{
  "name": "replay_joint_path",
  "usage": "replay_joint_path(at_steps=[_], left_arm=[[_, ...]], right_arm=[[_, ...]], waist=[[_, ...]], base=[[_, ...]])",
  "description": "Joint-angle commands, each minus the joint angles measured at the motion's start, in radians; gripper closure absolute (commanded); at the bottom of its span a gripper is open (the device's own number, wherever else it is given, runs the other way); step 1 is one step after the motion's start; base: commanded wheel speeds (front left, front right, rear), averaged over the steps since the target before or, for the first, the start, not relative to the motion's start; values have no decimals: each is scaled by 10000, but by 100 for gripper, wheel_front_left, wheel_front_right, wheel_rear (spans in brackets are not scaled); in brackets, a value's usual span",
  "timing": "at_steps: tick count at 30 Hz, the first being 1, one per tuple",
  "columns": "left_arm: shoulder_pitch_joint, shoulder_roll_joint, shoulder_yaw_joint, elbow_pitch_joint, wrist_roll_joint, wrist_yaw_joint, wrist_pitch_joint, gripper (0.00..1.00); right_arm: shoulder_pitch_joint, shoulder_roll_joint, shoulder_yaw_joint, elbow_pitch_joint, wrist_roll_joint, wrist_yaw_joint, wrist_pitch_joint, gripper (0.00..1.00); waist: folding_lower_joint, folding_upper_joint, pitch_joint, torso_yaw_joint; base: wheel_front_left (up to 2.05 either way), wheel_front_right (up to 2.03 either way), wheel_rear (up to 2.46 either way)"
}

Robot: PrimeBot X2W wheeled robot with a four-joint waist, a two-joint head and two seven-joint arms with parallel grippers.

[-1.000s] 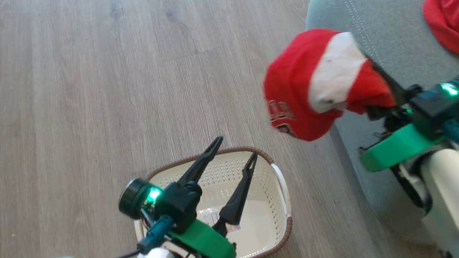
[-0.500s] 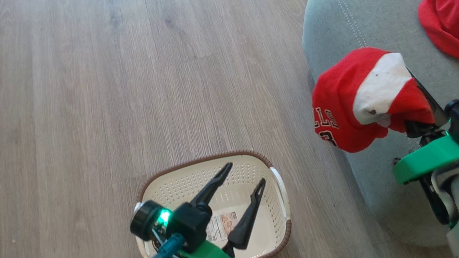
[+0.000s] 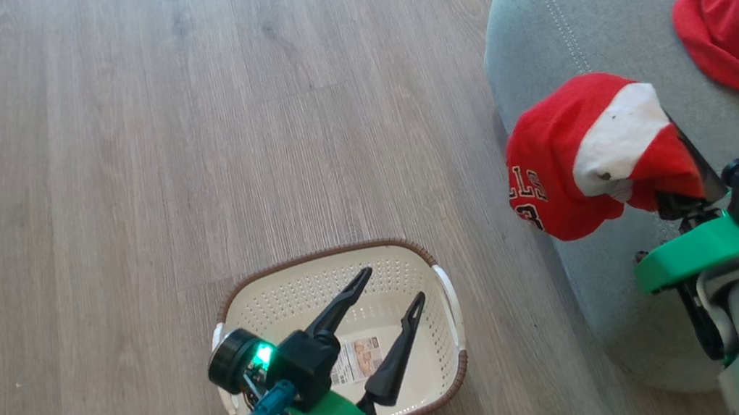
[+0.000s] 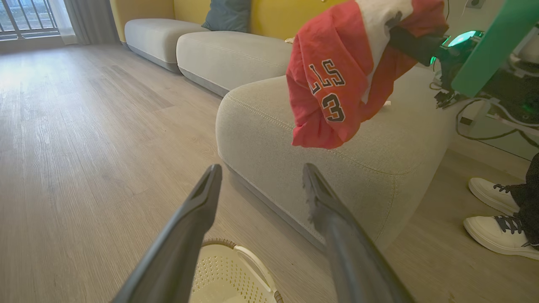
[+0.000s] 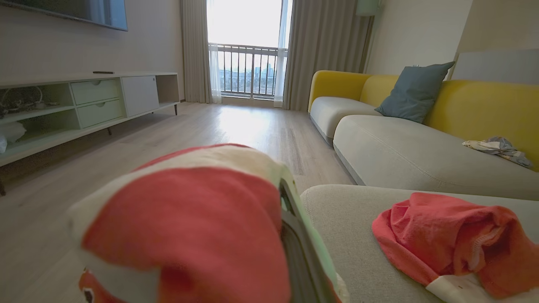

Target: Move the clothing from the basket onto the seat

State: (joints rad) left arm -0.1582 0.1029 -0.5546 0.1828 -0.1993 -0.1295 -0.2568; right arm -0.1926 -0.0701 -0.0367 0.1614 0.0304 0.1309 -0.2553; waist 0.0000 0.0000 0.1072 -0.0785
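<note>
Holding a label (image 3: 361, 356), cream basket (image 3: 322, 253), red garment (image 3: 553, 158) clamped in right tool (image 3: 669, 144)

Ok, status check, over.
Right gripper shut on red jersey, hanging at seat edge. Left gripper open over basket. Other jersey on seat. Nothing blocking.

Pale wood-plank floor (image 3: 114, 165) throughout. Along one side, a yellow-backed sofa (image 5: 484, 105), with a blue-grey pillow (image 5: 414, 90) leaning on the backrest and a crumpled pale cloth (image 5: 497, 149) lying on its cushion. Opposite, a low light cabinet (image 5: 84, 105) with drawers and open shelves. Beyond, long beige curtains (image 5: 324, 50) beside a bright balcony window (image 5: 246, 71). On the floor in the left wrist view, a person's white sneakers (image 4: 490, 235).
</note>
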Motion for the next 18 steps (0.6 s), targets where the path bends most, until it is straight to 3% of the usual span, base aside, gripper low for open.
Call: replay_joint_path(at_steps=[1, 9, 18], left_arm=[[-273, 39, 318, -275, 20, -11, -49, 0], [-355, 30, 253, -356, 47, -11, -49, 0], [-484, 79, 377, -490, 100, -11, -49, 0]], right_arm=[[-288, 1, 101, -390, 30, -2, -65, 100], [-373, 4, -182, -570, -33, -2, -65, 100], [-386, 34, -418, -774, -44, -2, -65, 100]], waist=[[0, 0, 20, -36], [0, 0, 162, -579], [0, 0, 328, -1715]], base=[[0, 0, 0], [0, 0, 0], [0, 0, 0]])
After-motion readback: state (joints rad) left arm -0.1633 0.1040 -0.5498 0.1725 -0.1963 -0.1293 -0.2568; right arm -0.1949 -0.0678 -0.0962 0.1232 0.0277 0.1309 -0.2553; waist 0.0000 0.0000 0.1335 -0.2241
